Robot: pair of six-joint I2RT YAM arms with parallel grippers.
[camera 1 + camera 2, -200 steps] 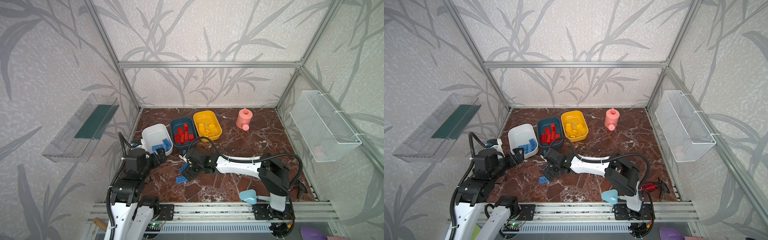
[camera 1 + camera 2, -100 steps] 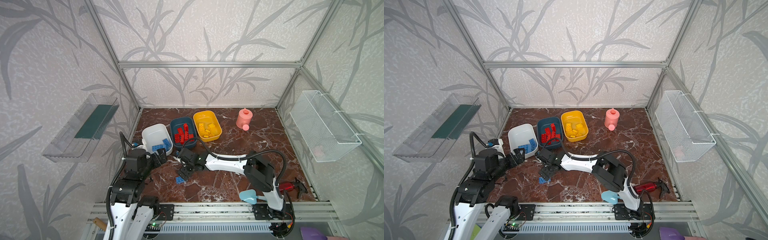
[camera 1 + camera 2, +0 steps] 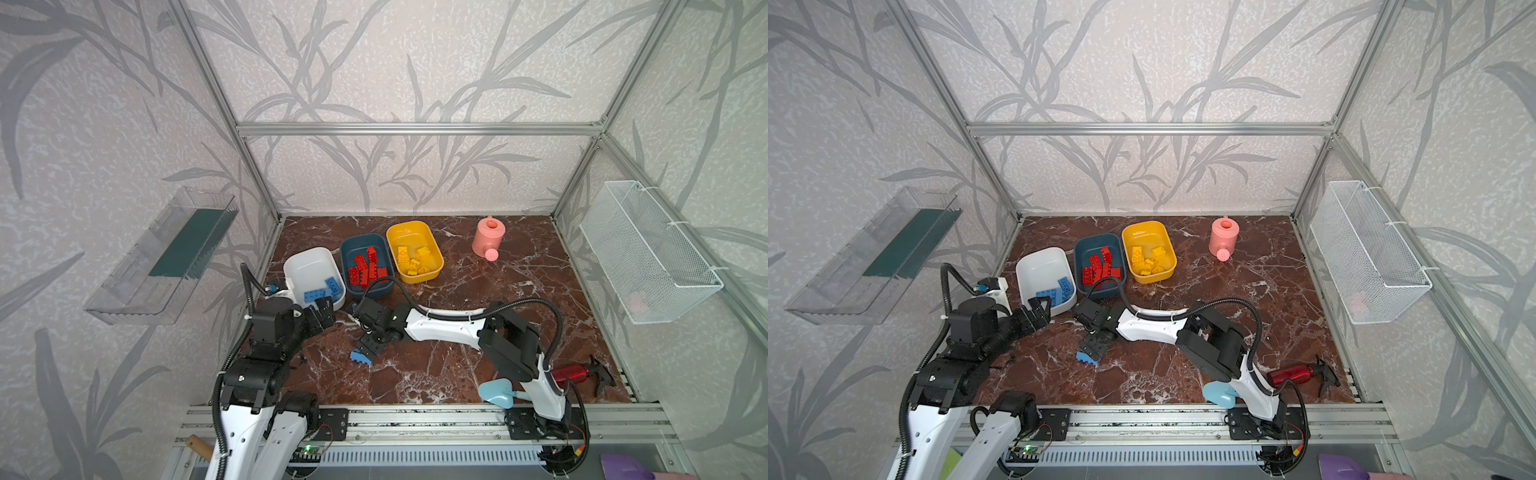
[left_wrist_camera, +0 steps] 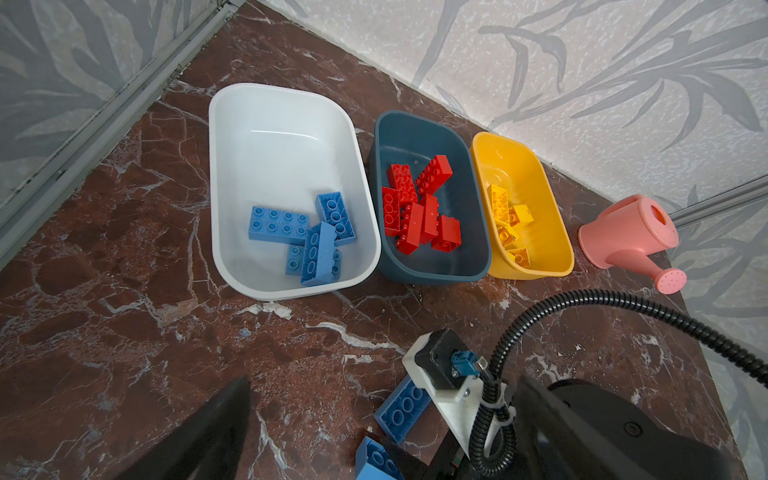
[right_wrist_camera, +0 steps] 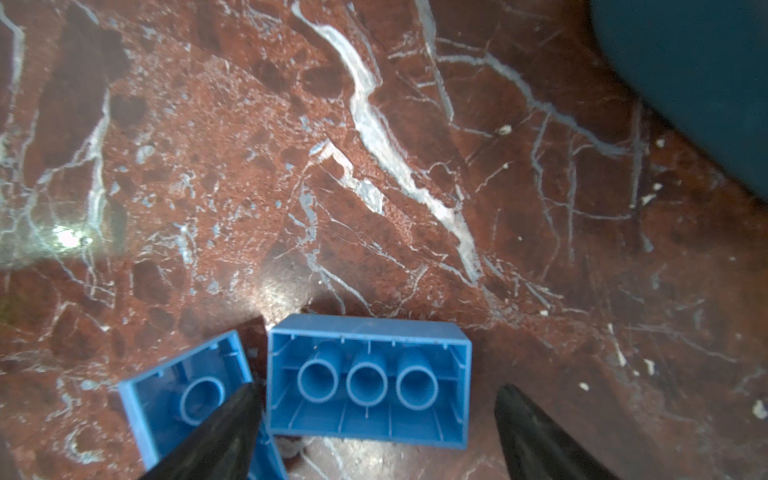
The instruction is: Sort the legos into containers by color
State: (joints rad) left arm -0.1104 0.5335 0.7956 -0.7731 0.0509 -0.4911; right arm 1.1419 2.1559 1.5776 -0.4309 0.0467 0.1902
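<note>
My right gripper is open and low over the floor. Its jaws straddle an upside-down blue 2x4 lego: one finger is at its end, the other stands clear. A smaller upturned blue lego lies right beside it. In both top views this pair sits in front of the tubs. My left gripper is open and empty near the white tub, which holds blue legos. Red legos fill the teal tub, and yellow legos lie in the yellow tub.
A pink watering can stands at the back right. A red spray bottle and a light blue object lie near the right arm's base. A wire basket hangs on the right wall, a clear shelf on the left.
The right arm has swung left, bringing its gripper down around the blue lego, and its jaws have narrowed slightly. The front blue lego has tipped, and the left arm has not moved.
</note>
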